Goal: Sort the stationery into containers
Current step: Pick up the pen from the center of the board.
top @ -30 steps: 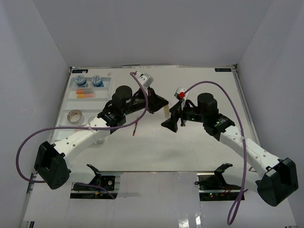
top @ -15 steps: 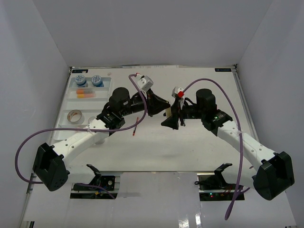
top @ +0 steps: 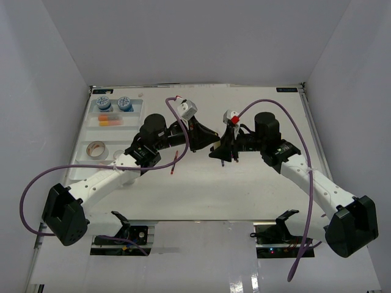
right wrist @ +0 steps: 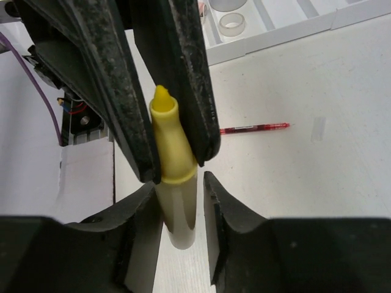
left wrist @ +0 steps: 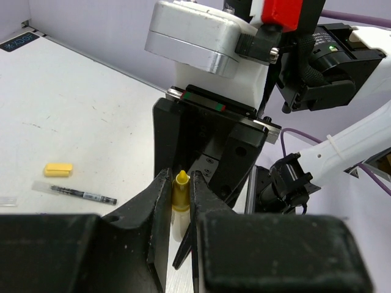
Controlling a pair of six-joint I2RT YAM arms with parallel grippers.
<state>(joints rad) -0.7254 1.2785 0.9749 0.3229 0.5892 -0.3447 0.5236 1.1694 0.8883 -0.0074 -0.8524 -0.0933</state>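
**Mid-air handover of a yellow-capped marker (right wrist: 174, 177) above the middle of the counter (top: 201, 195).** The left end effector (left wrist: 179, 181) is clamped on the marker's cap end. The right end effector (right wrist: 177, 189) straddles the pale barrel just below, with its jaws close against it, though we cannot tell whether they pinch it.

We judge the step well done if the right jaws seat squarely on the barrel and grip firmly before the left ones let go. The two sets of fingers sit almost touching, so they should part along the marker's axis.

A red pen (right wrist: 253, 128) lies on the counter beneath, and a yellow eraser (left wrist: 58, 169) and a dark pen (left wrist: 82, 194) lie farther off. The white tray (top: 82, 137) occupies the counter's left side, well apart from the marker. The left arm lies between tray and marker, so we expect any route there to need height. The enclosure walls stand well off, and the near-centre counter offers room.
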